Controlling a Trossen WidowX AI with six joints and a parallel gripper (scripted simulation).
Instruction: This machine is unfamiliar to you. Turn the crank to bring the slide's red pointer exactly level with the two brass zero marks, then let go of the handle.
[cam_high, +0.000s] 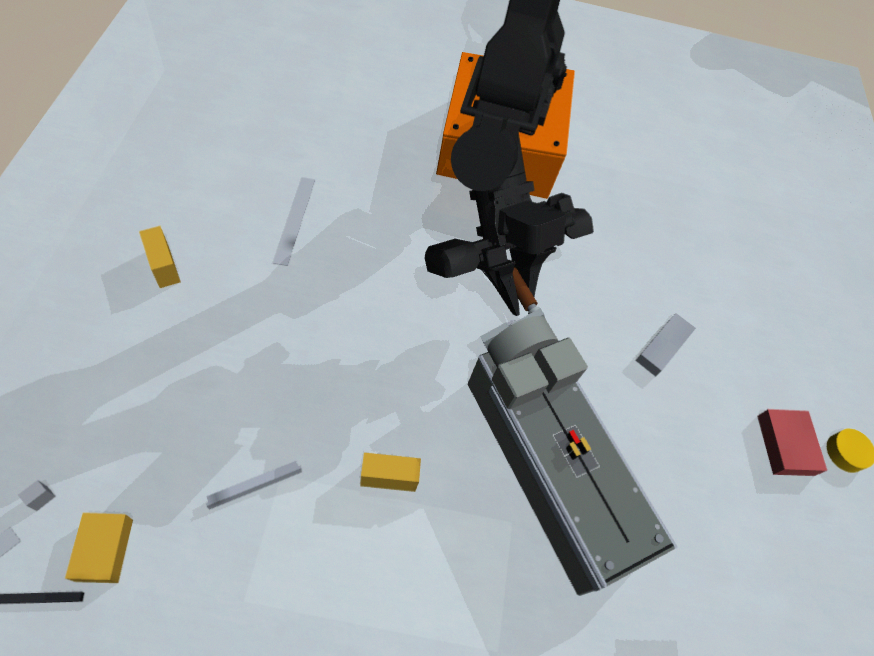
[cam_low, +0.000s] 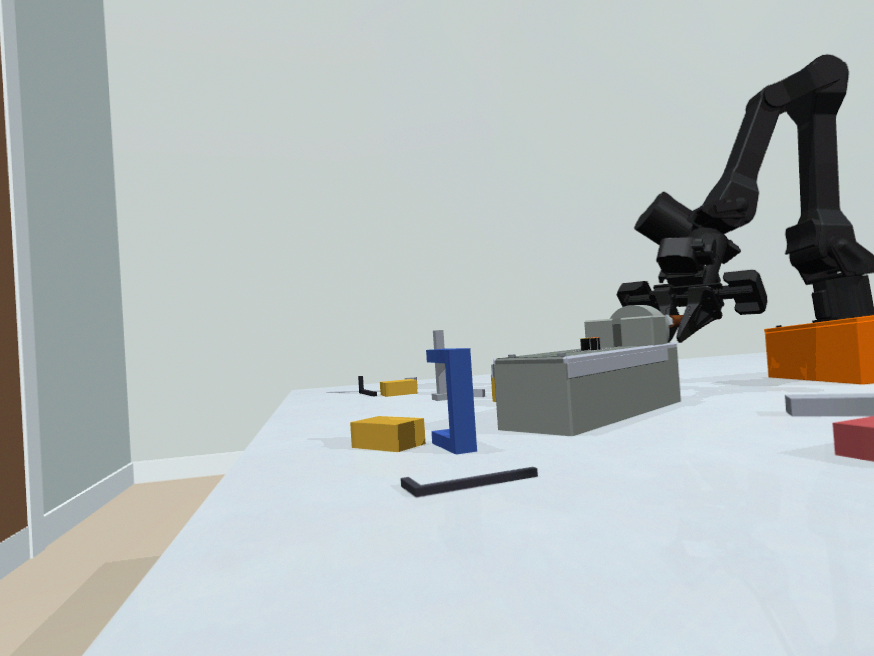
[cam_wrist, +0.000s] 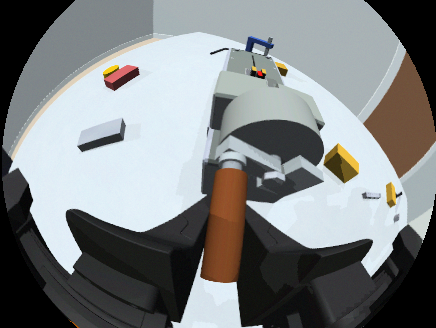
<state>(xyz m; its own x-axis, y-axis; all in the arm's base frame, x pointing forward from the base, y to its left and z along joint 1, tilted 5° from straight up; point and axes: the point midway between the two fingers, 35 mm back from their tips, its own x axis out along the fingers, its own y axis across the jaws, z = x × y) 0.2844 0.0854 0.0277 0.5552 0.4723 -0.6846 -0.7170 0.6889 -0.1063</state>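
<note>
The grey machine (cam_high: 605, 458) (cam_low: 624, 398) stands on the table, its round drum (cam_high: 522, 337) (cam_wrist: 270, 107) facing the arm. My gripper (cam_high: 523, 296) (cam_wrist: 222, 203) is shut on the brown crank handle (cam_high: 525, 290) (cam_wrist: 225, 240), with one finger on each side. The crank arm (cam_wrist: 250, 151) slants from the handle down to the right in the wrist view. The red pointer (cam_high: 574, 436) (cam_wrist: 260, 74) shows slightly to the drum side of the two brass marks (cam_high: 585, 444), not level with them. The exterior view does not show the red pointer clearly.
A grey block (cam_high: 665, 344) (cam_wrist: 102, 134) and a red block (cam_high: 792, 442) lie to one side of the machine. A yellow block (cam_high: 390, 470) lies on the other side. A blue bracket (cam_low: 461, 398) stands beyond the machine's far end. The orange base (cam_high: 550, 169) is behind the gripper.
</note>
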